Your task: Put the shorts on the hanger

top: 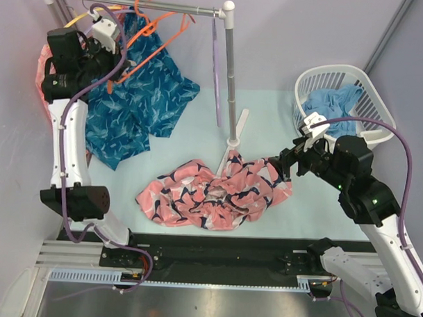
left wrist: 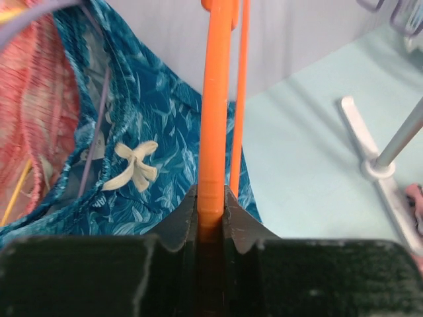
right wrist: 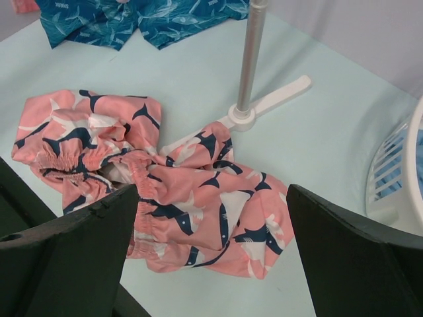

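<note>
Basket (top: 371, 112) with blue garment (top: 331, 101), shorts (top: 210, 193) outside

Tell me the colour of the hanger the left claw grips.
The hanger is bright orange; left wrist view.

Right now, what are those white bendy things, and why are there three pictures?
They are two robot arms with pinching fingers. The big picture looks down from above; the other two come from little cameras on each wrist. The left gripper is pinching the orange hanger at the clothes rack. The right gripper is open above the pink shorts, which lie crumpled on the table. Blue shorts hang from the rack, and a white basket holds blue cloth.
</note>
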`<state>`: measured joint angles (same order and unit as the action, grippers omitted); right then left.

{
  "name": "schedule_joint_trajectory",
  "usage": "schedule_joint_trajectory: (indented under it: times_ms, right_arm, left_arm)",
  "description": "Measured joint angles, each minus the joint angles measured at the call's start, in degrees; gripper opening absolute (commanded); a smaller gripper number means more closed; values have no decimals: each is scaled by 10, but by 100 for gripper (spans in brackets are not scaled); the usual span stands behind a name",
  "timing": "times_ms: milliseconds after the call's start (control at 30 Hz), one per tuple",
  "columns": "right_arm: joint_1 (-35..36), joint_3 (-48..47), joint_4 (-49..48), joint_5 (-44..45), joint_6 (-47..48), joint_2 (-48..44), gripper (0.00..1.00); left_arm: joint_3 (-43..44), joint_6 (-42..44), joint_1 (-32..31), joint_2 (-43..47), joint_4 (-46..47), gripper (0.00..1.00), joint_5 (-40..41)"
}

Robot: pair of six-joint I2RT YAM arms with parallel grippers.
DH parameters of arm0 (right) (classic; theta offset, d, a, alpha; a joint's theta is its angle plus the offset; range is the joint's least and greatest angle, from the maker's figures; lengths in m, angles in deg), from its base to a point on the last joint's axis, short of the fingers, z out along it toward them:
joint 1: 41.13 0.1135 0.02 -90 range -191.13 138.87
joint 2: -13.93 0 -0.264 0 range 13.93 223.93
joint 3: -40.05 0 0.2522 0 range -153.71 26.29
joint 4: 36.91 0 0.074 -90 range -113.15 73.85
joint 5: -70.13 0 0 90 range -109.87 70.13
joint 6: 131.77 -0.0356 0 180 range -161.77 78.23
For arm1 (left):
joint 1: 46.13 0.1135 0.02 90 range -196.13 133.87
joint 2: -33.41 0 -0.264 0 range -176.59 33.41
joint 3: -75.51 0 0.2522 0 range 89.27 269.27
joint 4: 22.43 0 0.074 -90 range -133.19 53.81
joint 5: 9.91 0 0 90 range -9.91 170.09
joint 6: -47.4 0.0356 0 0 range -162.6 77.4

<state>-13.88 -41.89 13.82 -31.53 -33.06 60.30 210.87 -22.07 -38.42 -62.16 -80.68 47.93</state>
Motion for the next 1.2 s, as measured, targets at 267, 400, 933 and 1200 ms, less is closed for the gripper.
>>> schedule_joint_trajectory:
  times_ms: [267,400,933,1200]
  right_arm:
    - [-1,-2,-1,0,-2,9,100]
    - [-1,-4,-1,0,-1,9,100]
    - [-1,-21,12,-14,41,14,100]
    - [9,-22,24,-73,68,39,100]
  left_arm:
    - [0,-27,0,58,28,0,23]
    - [0,-29,0,72,14,0,37]
    - [-261,78,0,334,-94,0,148]
    - [-398,216,0,451,-261,0,170]
